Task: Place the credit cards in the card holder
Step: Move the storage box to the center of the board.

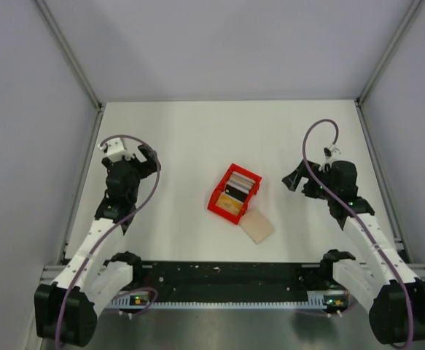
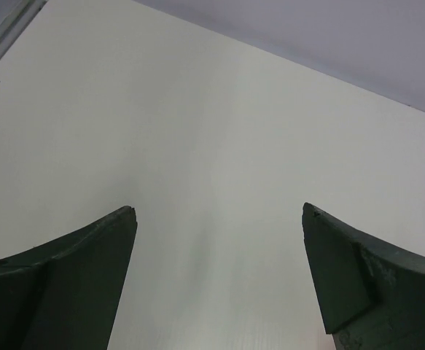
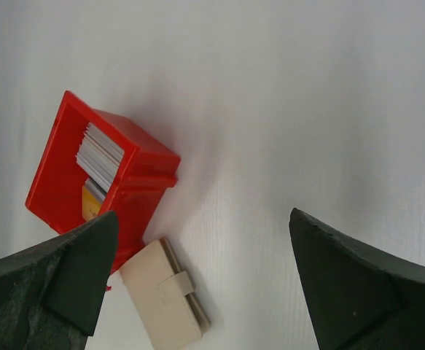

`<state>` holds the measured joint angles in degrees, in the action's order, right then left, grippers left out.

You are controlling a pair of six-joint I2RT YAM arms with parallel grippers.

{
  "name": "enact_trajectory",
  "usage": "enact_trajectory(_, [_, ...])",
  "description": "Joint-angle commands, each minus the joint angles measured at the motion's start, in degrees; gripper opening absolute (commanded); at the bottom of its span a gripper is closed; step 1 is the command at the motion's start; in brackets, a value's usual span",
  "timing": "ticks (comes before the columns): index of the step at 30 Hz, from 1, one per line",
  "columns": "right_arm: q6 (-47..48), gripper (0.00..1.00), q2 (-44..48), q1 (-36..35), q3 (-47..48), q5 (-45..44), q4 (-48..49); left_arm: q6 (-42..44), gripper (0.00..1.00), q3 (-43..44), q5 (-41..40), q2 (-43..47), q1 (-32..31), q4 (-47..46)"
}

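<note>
Two end effectors in view, both held above the surface (image 1: 197, 131) and clamped on nothing.

Status, left end effector (image 1: 146, 157) (image 2: 219, 211): fingers spread wide apart. Positioned at left of surface, well apart from all task items. Only bare surface visible between fingers in left wrist view.

Status, right end effector (image 1: 294, 179) (image 3: 201, 215): fingers likewise spread wide apart. Positioned at right of surface, pointed toward centre, near red tray (image 1: 216, 202) (image 3: 143, 171) but clear of it.

Location, credit cards (image 1: 238, 189) (image 3: 99, 153): standing on edge in a stack inside red tray, near centre of surface. White, dark and gold-orange edges visible from above. Exact count not discernible. Tray set diagonal to surface edges, open top up.

Location, card holder (image 1: 257, 227) (image 3: 165, 292): beige, folded shut, tab strap across one edge. Lying flat on surface just beside near-right corner of tray. Contact between the two not determinable.

Open room: wide bare surface behind tray up to rear of grey enclosure walls (image 1: 234, 44). Bare lanes also on both sides, between tray and each end effector. Narrower strip between card holder and black base rail (image 1: 227, 273) at near edge. Left and right surface edges closed off by enclosure walls, close outboard of each end effector.
</note>
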<state>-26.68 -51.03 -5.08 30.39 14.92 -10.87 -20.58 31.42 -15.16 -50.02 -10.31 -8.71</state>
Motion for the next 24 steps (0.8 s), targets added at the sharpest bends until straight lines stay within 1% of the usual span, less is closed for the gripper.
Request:
enact_trajectory(1, [-0.66, 0.99, 1.28, 0.08, 0.9, 6.88, -0.81, -4.29, 0.98, 1.53, 3.82, -2.7, -0.15, -0.18])
enact_trajectory(4, [0.66, 0.99, -0.12, -2.12, 2.82, 5.83, -3.88, -3.34, 0.98, 8.2, 9.69, -8.85, -0.07, 11.92])
enact_trajectory(5, [0.75, 0.99, -0.65, -3.17, 3.61, 5.82, -4.76, -4.98, 0.98, 9.61, 8.93, -10.09, -0.07, 13.96])
enact_trajectory(6, [0.66, 0.99, -1.35, -4.4, 4.32, 5.3, -5.55, -7.7, 0.98, 11.45, 8.13, -10.79, 0.11, 18.33])
enact_trajectory(7, [0.83, 0.99, -1.88, -6.24, 5.11, 4.08, -6.78, -7.64, 0.98, 12.6, 8.65, -11.06, 0.11, 19.42])
enact_trajectory(11, [1.36, 0.99, -3.64, -13.71, 6.69, -1.63, -7.67, -8.6, 0.98, 7.97, 11.63, -8.17, 0.11, 13.56])
enact_trajectory(13, [-0.12, 0.99, -4.69, -15.39, 7.4, -3.31, -7.67, -8.61, 0.98, 5.5, 17.32, -7.11, 0.11, 9.79])
enact_trajectory(14, [-1.26, 0.99, -5.05, -15.48, 7.4, -3.14, -7.58, -8.25, 0.98, 4.8, 20.84, -7.11, 0.02, 9.24])
enact_trajectory(16, [-3.03, 0.99, -6.01, -15.75, 7.14, -1.92, -6.45, -10.26, 0.98, 3.39, 26.73, -7.98, -1.2, 9.24])
enact_trajectory(18, [-4.25, 0.99, -7.24, -16.8, 7.22, -3.31, -5.65, -10.8, 0.98, 2.42, 26.68, -9.39, -4.97, 9.24])
enact_trajectory(21, [-6.01, 0.99, -10.4, -16.98, 7.49, -1.3, -3.64, -10.97, 0.98, 1.28, 21.76, -12.11, -12.7, 9.15])
enact_trajectory(24, [-7.86, 0.98, -13.3, -17.15, 7.84, 0.37, -1.44, -11.24, 0.96, 1.45, 22.36, -15.28, -16.49, 6.69])
